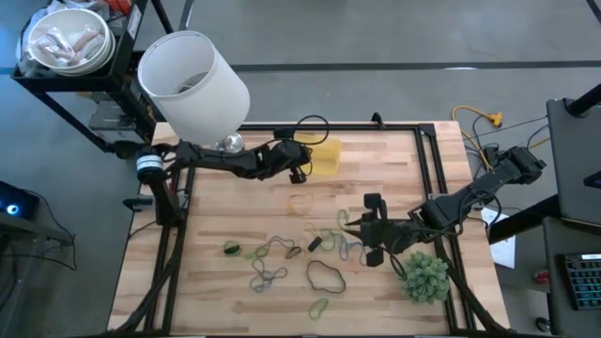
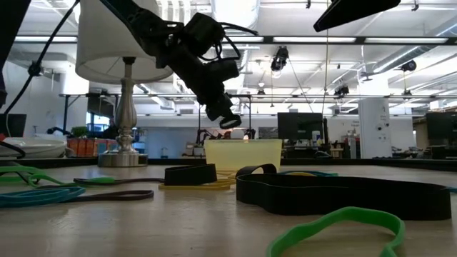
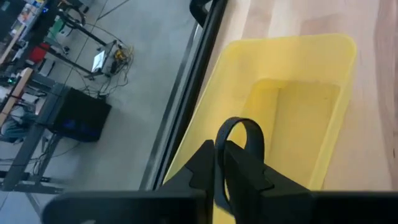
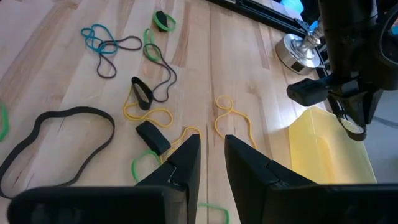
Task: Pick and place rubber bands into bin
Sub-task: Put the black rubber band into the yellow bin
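From where I stood, nothing carried writing I could read: no label, brand, number or sign was legible on the table, the arms or the room behind.

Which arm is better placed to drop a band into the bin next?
Left: its gripper is shut on a black band right over the yellow bin. The right gripper is open, empty, over loose bands.
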